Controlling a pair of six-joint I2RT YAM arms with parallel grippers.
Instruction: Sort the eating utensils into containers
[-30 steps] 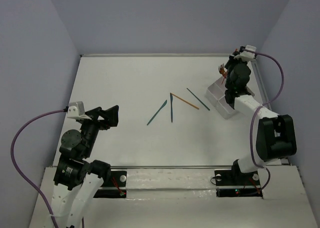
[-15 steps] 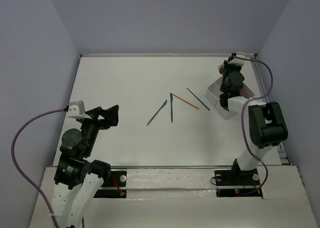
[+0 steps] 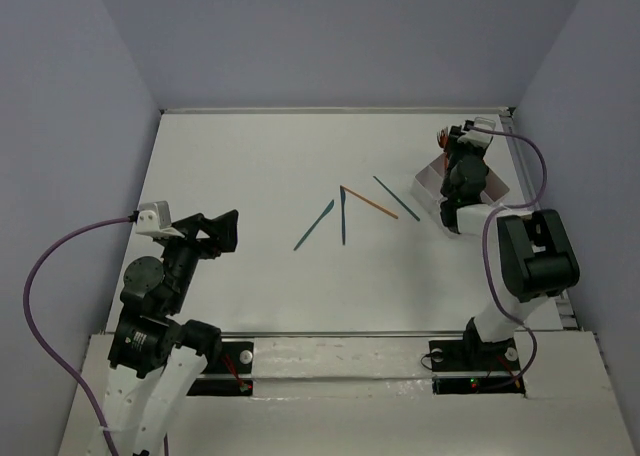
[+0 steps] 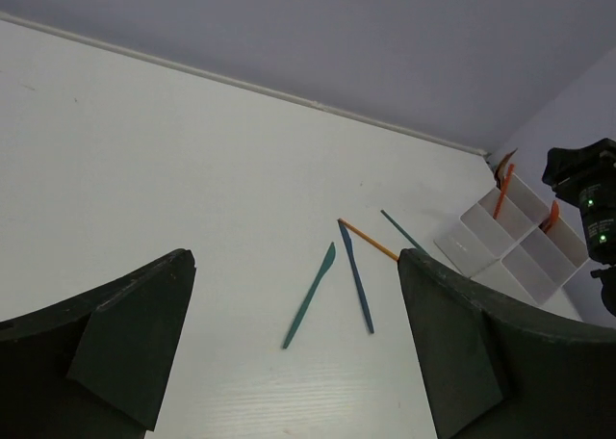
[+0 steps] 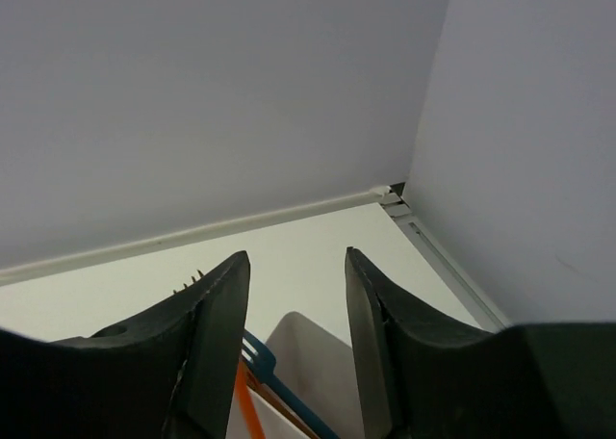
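Partly, tray [image 3: 428, 183] hidden under R gripper [image 5: 295, 254] — fingers apart, empty; L gripper [image 4: 296, 256] likewise.

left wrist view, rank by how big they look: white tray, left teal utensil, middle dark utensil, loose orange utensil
1. white tray
2. left teal utensil and middle dark utensil, alike
3. loose orange utensil, may run behind finger, unsure

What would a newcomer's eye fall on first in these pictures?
Four loose utensils, two teal, one blue and one orange, lie fanned out in the middle of the table. At the far right, the right hand hangs open over the white divided tray, which holds orange utensils. The left hand sits open, near-left.
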